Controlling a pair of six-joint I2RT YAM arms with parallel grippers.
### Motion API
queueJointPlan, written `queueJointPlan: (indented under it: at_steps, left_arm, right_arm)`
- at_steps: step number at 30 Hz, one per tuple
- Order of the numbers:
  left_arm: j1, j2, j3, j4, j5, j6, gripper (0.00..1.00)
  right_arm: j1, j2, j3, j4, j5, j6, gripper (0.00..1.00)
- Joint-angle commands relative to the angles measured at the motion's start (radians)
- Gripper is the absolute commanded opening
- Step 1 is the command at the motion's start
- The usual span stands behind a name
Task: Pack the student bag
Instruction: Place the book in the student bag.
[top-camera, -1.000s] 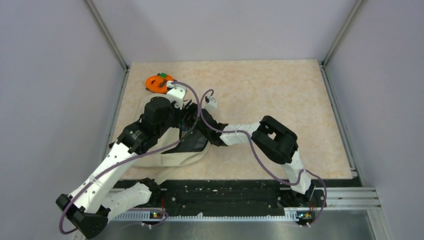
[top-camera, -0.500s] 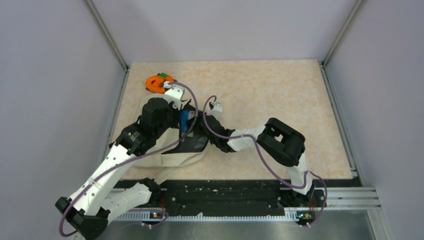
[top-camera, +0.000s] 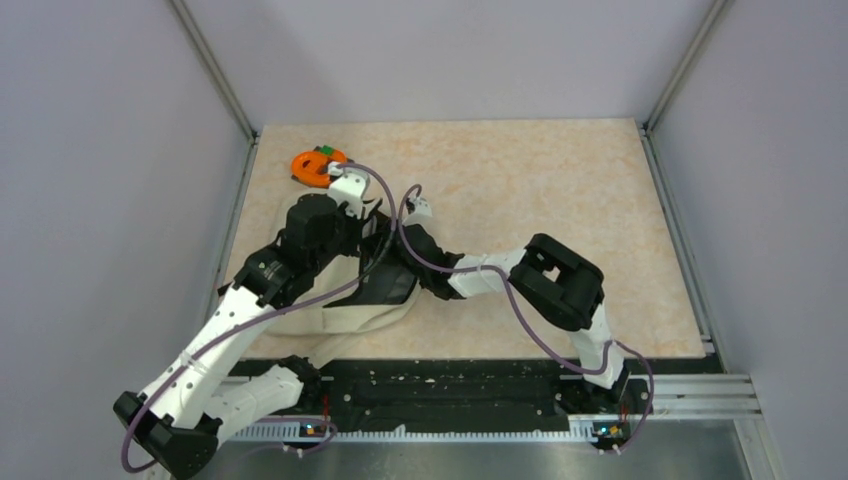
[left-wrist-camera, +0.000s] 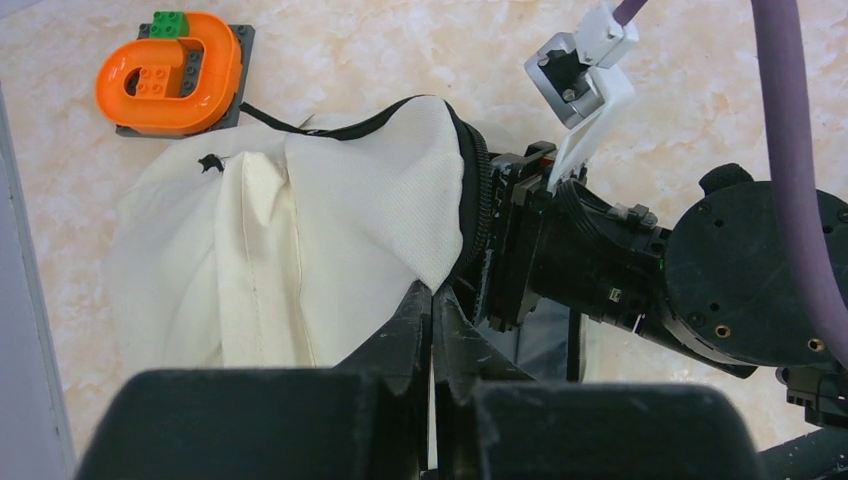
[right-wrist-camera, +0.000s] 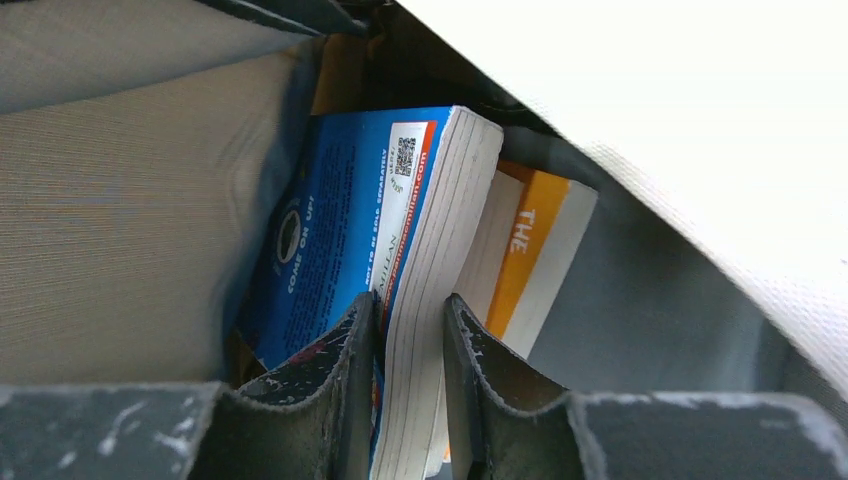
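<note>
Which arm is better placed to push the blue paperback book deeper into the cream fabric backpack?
Right. The right tool sits inside the cream fabric backpack, closed around the blue paperback book; the left tool is occupied pinching its flap open.

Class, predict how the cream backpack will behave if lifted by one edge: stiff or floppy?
Probably floppy: the student bag creases and drapes where the left gripper pinches it. Likely sags unevenly, with the blue book inside.
</note>
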Motion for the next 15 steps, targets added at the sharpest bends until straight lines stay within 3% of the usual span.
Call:
queueJointPlan:
  at_steps: [1, 4, 11, 15]
  left_arm:
    - [0.007, 0.008, 0.004, 0.111, 0.033, -0.014, 0.00]
    - [0.010, 0.011, 0.002, 0.111, 0.034, -0.014, 0.00]
    - [0.011, -0.015, -0.018, 0.094, 0.032, -0.033, 0.00]
    - [0.008, 0.001, -0.043, 0.070, 0.123, -0.052, 0.00]
  right_arm:
    - [0.040, 0.019, 0.062, 0.046, -0.103, -0.033, 0.19]
    - [0.040, 0.003, 0.046, 0.044, -0.101, -0.043, 0.21]
    - [0.023, -0.245, -0.186, 0.042, -0.022, -0.175, 0.57]
    - [0.020, -0.429, -0.355, -0.035, 0.021, -0.229, 0.64]
